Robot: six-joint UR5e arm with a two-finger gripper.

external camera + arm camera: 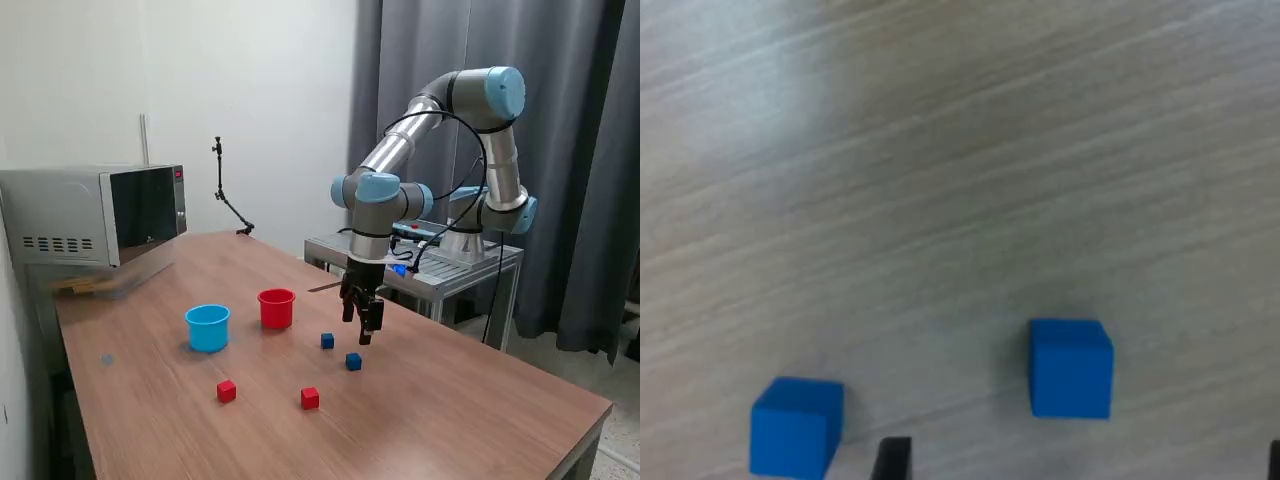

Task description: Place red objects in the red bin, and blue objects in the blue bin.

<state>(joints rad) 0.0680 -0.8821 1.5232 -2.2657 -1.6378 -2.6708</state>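
The gripper point(366, 325) hangs above the table point(450, 400), pointing down, and its fingers point(892, 458) stand wide apart and hold nothing. In the wrist view only the two dark tips show at the edge of the picture, with one blue cube point(1070, 367) lying between them and the other blue cube point(797, 426) outside them (both rest on the wood, not touching each other). In the exterior view the two red cubes point(227, 391) point(310, 398) lie nearer to the camera, well apart. The blue cup point(208, 327) and the red cup point(276, 308) stand upright side by side, away from all the cubes.
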